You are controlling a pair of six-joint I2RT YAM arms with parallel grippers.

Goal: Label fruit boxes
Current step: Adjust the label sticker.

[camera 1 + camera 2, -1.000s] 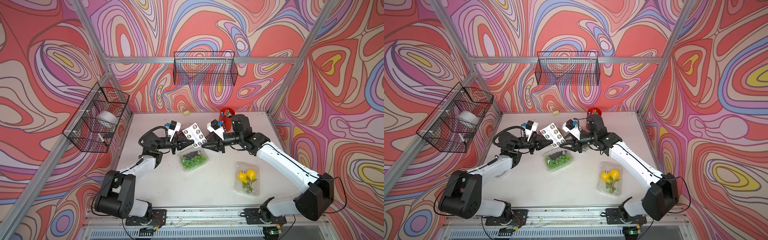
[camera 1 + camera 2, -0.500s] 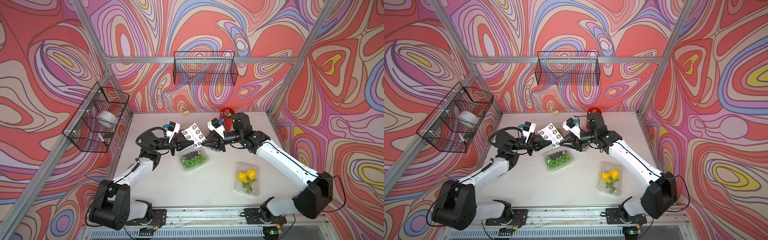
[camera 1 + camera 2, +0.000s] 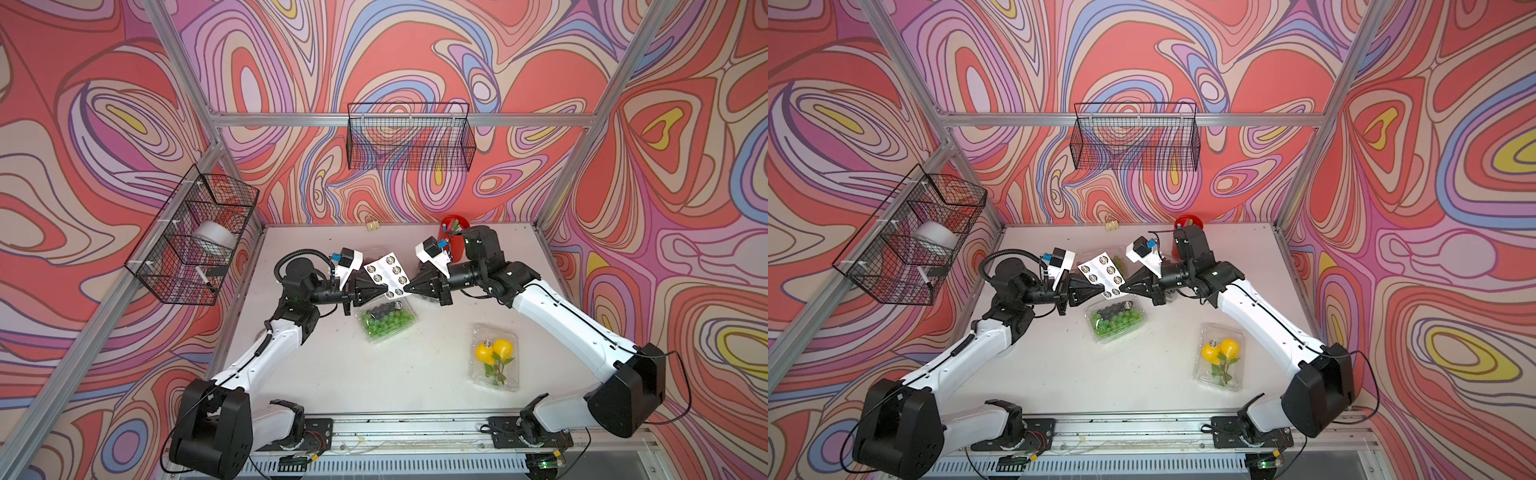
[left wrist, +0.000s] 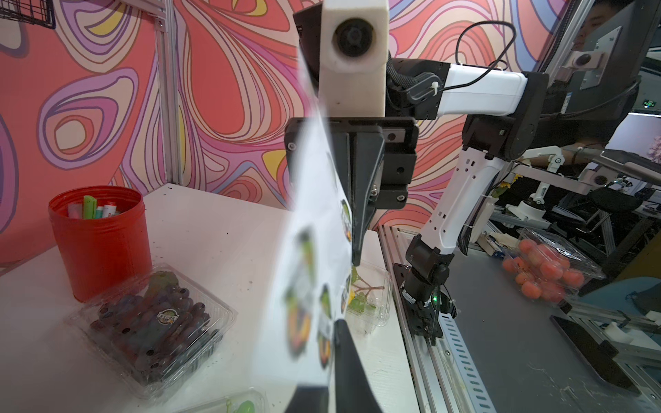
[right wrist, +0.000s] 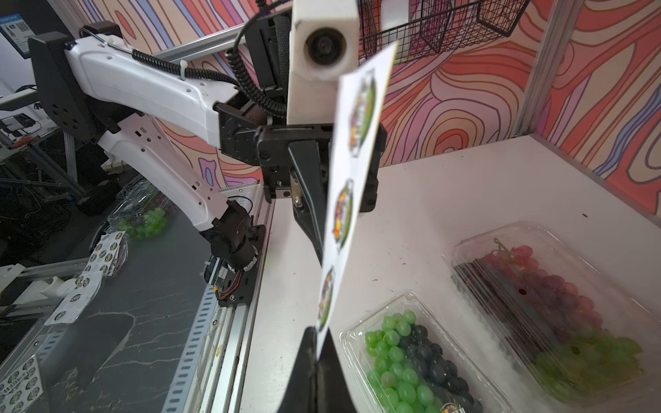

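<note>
White sticker sheet [image 3: 386, 274] nipped at its left edge by the left gripper [image 3: 384, 289], jaws nearly together on the paper; clamped at the opposite edge by the right gripper [image 3: 407, 288], fully closed. Held up off the table [image 3: 415, 374], spanning arm to arm. Just behind, toward the back wall, the box of red grapes [image 5: 558, 304], seemingly unlabelled; straight below, the box of green grapes [image 3: 387, 318]; far right, the box of yellow fruit [image 3: 494, 359], both stickered. Probably back and down for the next label, left arm marginally nearer
</note>
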